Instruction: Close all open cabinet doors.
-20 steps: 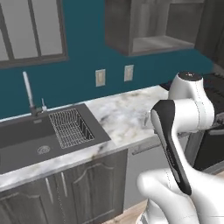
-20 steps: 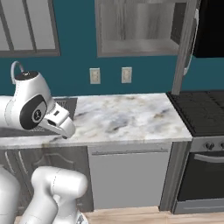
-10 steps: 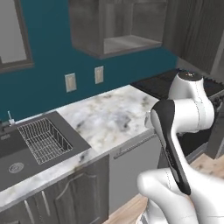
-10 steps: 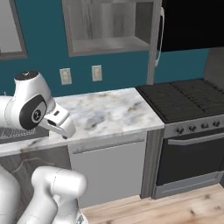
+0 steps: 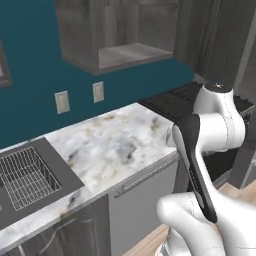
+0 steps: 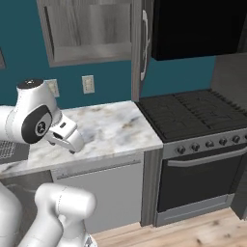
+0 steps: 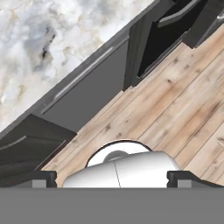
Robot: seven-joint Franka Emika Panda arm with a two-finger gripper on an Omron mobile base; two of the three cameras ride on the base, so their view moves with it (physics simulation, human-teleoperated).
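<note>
A wall cabinet (image 6: pixel 89 29) hangs open above the marble counter, and its bare shelf (image 5: pixel 131 51) shows. Its cabinet door (image 6: pixel 141 48) stands swung out to the right, seen edge-on, with a slim silver handle (image 6: pixel 145 44) on it. My gripper (image 6: pixel 76 144) hangs low over the counter's front edge, well below and left of that door. In the hand view the gripper (image 7: pixel 112 178) points down at the counter edge and the wood floor. The dark fingertips (image 7: pixel 43 177) stand far apart with nothing between them.
A marble counter (image 5: pixel 107 145) runs from a sink with a wire rack (image 5: pixel 25 175) to a black gas stove (image 6: pixel 193 113) with an oven below. A grey dishwasher front (image 6: pixel 103 188) sits under the counter. Two wall outlets (image 5: pixel 99 91) and a black hood (image 6: pixel 193 29) are on the wall.
The whole picture has slid left in both base views: the base has moved right along the counter, bringing the stove and open cabinet nearer. The arm's pose looks unchanged.
</note>
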